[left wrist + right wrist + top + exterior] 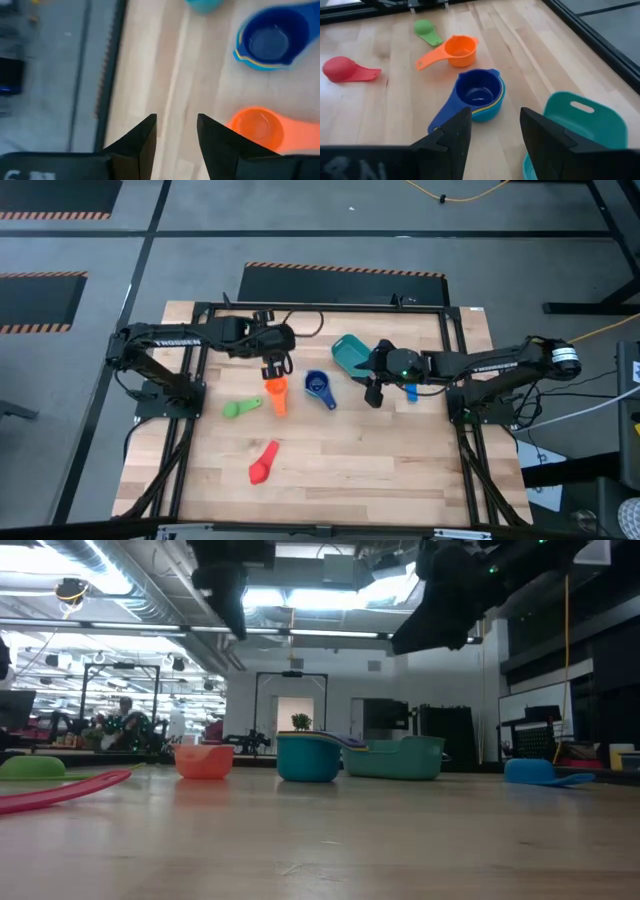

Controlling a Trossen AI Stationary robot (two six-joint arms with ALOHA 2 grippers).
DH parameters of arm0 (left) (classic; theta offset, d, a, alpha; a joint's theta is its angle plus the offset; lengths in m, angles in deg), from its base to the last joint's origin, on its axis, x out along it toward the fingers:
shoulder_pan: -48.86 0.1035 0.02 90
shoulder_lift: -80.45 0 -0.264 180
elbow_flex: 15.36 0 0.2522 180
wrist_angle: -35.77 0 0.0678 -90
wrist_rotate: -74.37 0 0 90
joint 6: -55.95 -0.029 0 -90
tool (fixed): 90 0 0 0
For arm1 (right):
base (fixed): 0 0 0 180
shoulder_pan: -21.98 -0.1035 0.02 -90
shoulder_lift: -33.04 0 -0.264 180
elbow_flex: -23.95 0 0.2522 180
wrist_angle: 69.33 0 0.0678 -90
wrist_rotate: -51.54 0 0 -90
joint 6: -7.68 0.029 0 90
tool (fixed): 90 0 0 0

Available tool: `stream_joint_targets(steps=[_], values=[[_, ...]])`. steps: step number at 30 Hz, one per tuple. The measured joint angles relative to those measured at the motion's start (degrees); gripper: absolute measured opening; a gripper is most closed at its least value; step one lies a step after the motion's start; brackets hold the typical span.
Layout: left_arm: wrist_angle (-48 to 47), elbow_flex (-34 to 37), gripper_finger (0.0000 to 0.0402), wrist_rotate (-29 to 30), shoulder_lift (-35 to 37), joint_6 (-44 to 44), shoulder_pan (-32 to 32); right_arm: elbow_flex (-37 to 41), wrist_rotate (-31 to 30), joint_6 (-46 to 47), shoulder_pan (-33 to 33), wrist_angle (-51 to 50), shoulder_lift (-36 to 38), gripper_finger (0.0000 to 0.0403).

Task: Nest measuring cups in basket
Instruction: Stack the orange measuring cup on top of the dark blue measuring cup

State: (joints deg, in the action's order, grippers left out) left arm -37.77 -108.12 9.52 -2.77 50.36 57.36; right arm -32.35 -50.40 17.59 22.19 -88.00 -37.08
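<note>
Orange cup [256,128] sits free beside the left gripper's [177,131] parted, empty fingers; overhead and the right wrist view show the right gripper's [373,393] parted fingers beside the basket [349,352].

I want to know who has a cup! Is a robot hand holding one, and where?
No. The left gripper is open above the table beside the orange cup, with nothing between its fingers. The right gripper is open and empty too.

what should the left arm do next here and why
Probably lower the left gripper and grasp the orange cup. Its fingers stand apart and empty above the orange cup, which sits upright on the table beside the blue stack. Green cup and red cup lie loose too.
</note>
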Motion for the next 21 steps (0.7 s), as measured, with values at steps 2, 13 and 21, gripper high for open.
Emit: stream_joint_targets(steps=[2, 13, 21], values=[[-0.02, 0.96, 0.0135, -4.98, 0.00, -1.13, 2.79, 0.00, 0.01, 0.02, 0.00, -0.11, 0.74, 0.0174], [8.41, 12.56, 0.0131, -23.64, -0.04, -10.01, 11.12, 0.00, 0.00, 0.02, 0.00, -0.50, 0.82, 0.0174], [19.90, 20.49, 0.0131, -26.64, -0.07, -12.98, 10.79, 0.00, 0.00, 0.13, 0.00, -0.50, 0.80, 0.0174]])
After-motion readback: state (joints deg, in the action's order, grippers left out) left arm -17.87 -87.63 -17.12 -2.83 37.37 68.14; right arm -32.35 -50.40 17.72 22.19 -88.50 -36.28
